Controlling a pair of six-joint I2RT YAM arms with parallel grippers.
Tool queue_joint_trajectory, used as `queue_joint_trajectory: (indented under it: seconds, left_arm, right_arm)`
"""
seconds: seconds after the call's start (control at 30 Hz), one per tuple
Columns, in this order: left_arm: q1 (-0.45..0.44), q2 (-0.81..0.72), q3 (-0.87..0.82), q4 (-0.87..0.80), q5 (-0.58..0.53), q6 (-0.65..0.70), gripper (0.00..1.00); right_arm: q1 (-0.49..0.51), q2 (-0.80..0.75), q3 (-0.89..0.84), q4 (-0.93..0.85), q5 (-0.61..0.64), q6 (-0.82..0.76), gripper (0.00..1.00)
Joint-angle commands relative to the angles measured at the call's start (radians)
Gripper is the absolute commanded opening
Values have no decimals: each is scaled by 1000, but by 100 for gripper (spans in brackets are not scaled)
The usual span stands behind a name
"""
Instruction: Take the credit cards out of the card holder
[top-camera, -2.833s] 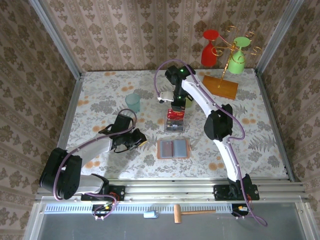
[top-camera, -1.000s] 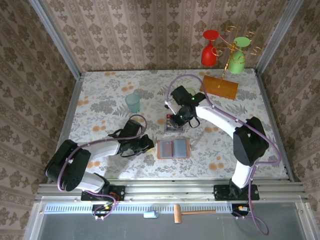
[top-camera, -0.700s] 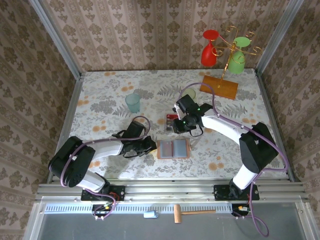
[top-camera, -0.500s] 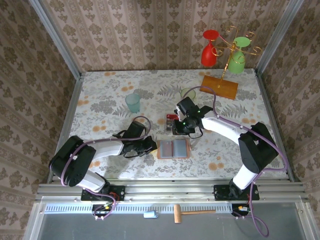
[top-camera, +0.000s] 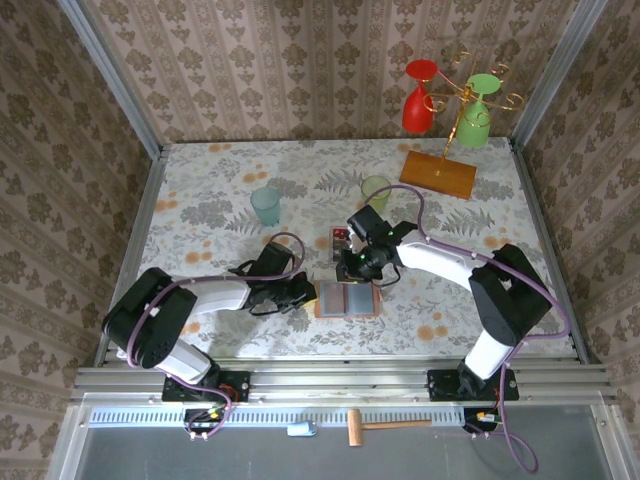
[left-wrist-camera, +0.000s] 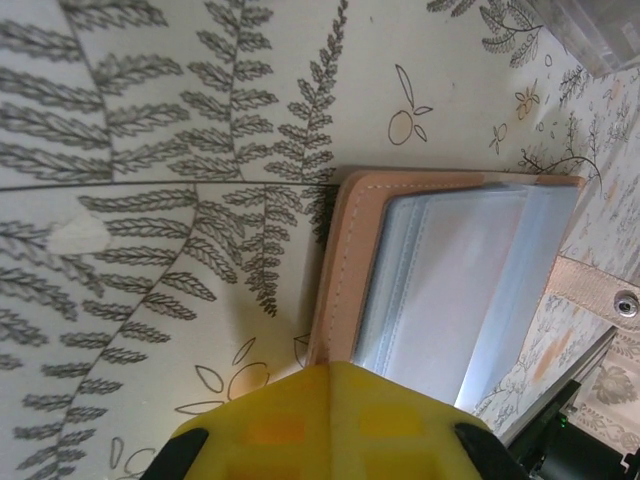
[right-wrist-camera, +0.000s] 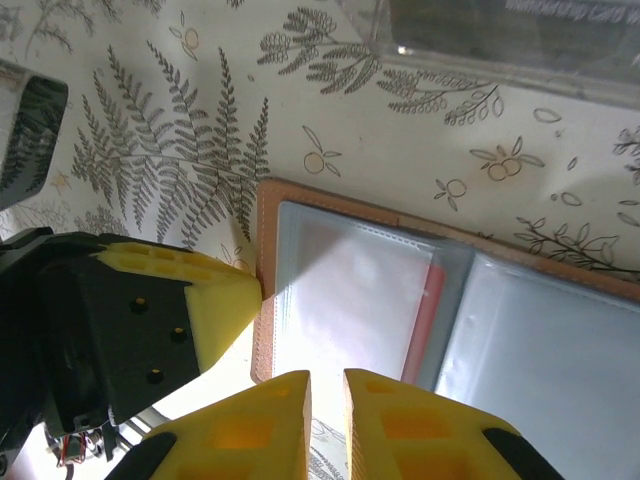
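Since earlier frames right gripper (top-camera: 350, 268) came off clear plastic tray (right-wrist-camera: 470, 65) down to far edge of salmon-pink folding card holder (top-camera: 347, 298); left gripper (top-camera: 305, 292) slid in to holder's left edge. Holder lies open flat, grey-blue pockets up. Left gripper closed tight on nothing, yellow tip at holder's left border, looks touching. Right gripper over holder's left page, fingers narrowly apart, nothing between. Dark red credit card (top-camera: 341, 238) in tray, just beyond holder's far edge. Red strip at holder's spine: card or not, cannot tell.
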Motion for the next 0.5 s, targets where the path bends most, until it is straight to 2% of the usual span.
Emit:
queue_joint_trajectory:
  seconds: [0.0,0.47]
  left_arm:
    - [-5,20,20,16,21,-4,6]
    - [-6,27,13,-7,14,-4,6]
  right_arm:
    - [16,29,-5,6,-24,26,17]
    - [63,83,-16,14,-62,56,26]
